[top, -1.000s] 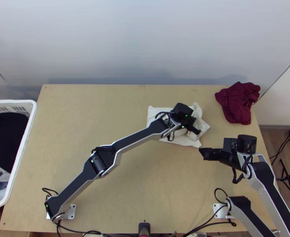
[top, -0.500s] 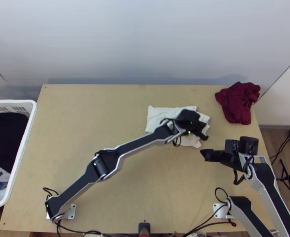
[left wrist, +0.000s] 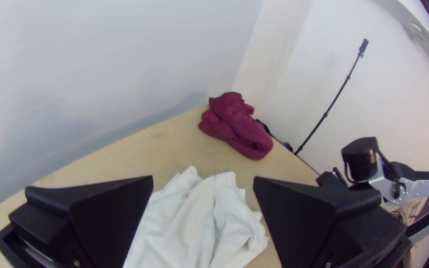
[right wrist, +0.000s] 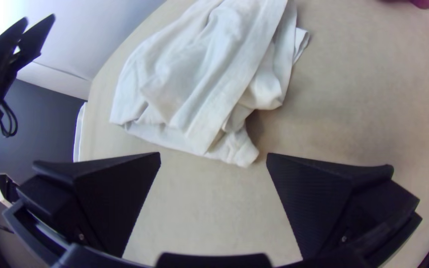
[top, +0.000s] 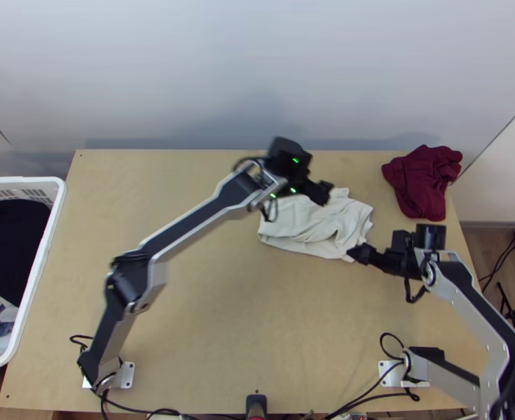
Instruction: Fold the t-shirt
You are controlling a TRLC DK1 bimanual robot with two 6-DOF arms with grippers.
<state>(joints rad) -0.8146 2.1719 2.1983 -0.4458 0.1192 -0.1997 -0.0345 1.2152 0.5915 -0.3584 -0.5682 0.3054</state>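
A white t-shirt [top: 313, 225] lies folded over itself and wrinkled at the centre right of the table in the top view. Above its back edge is my left gripper [top: 321, 192]; in the left wrist view the left gripper [left wrist: 203, 179] is open, with the white cloth [left wrist: 194, 218] beyond its fingers and nothing held. My right gripper [top: 359, 253] is at the shirt's front right corner. In the right wrist view the right gripper [right wrist: 213, 156] stands open, its fingers apart beside the corner of the shirt [right wrist: 199, 84].
A bunched maroon garment [top: 425, 183] lies at the table's back right corner. On the left stands a white basket [top: 43, 259] holding dark, grey and blue clothes. A wall runs along the table's back edge.
My left gripper has moved up and left off the shirt's right part, uncovering most of the cloth. The right gripper has come slightly left and toward the back, to the shirt's corner.
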